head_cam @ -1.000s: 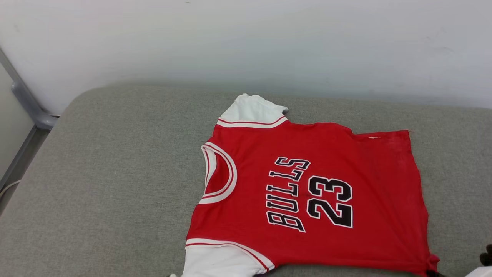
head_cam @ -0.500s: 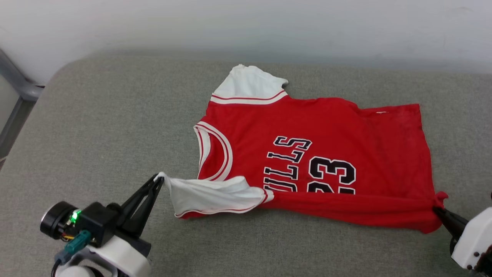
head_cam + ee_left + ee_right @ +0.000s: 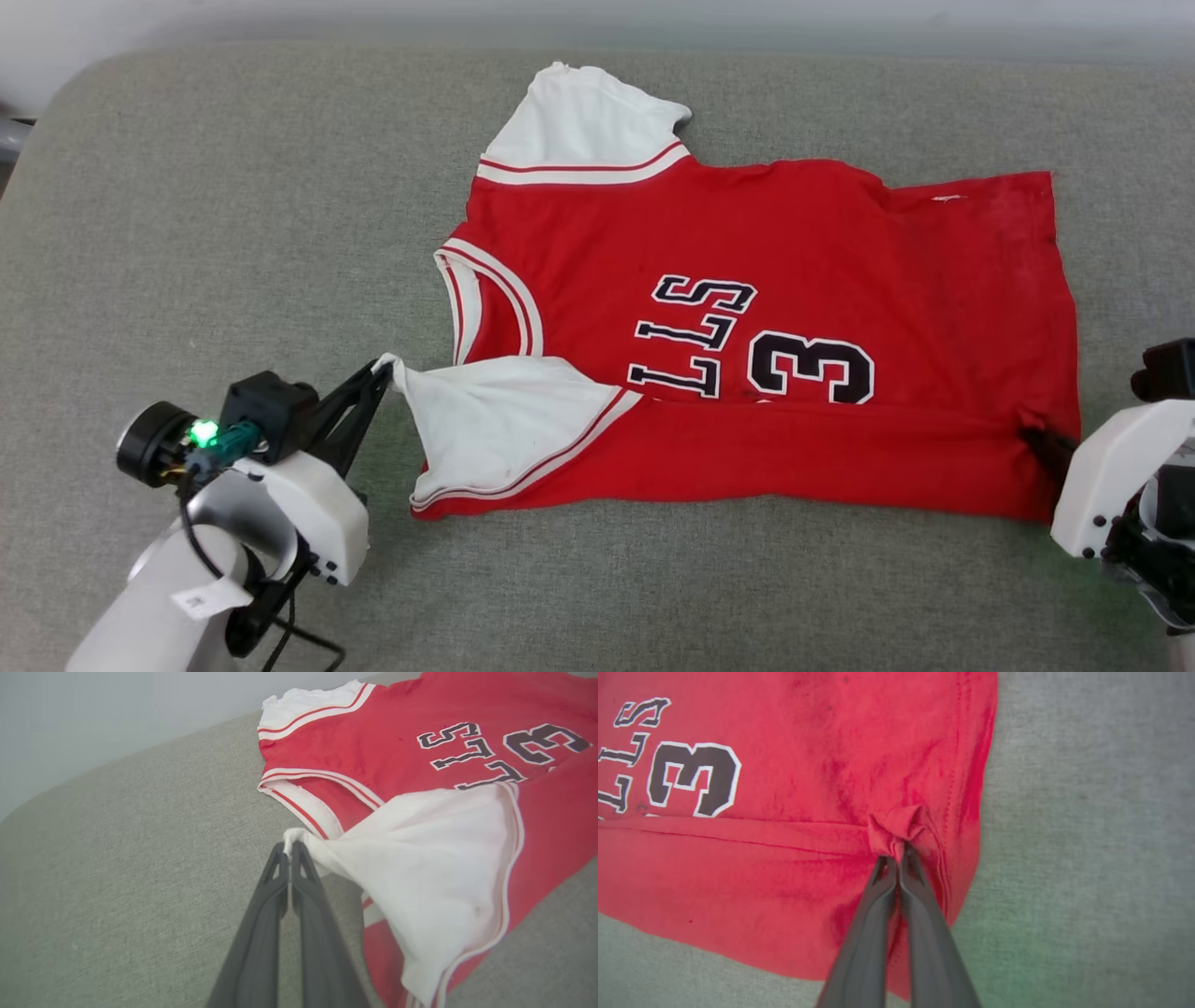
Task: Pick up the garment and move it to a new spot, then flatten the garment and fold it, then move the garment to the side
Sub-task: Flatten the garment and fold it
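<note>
The red garment (image 3: 794, 224) lies on the grey cushion (image 3: 215, 233), long axis left to right, collar (image 3: 487, 313) toward our left. Our left gripper (image 3: 380, 367) pinches its white sleeve (image 3: 485, 411); our right gripper (image 3: 1034, 437) clamps the hem corner (image 3: 896, 826).

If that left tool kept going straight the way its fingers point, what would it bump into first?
The left tool is shut on the white sleeve tip of the garment, so that cloth leads. Just beyond, its line seems to reach the striped collar, though depth is hard to judge.
</note>
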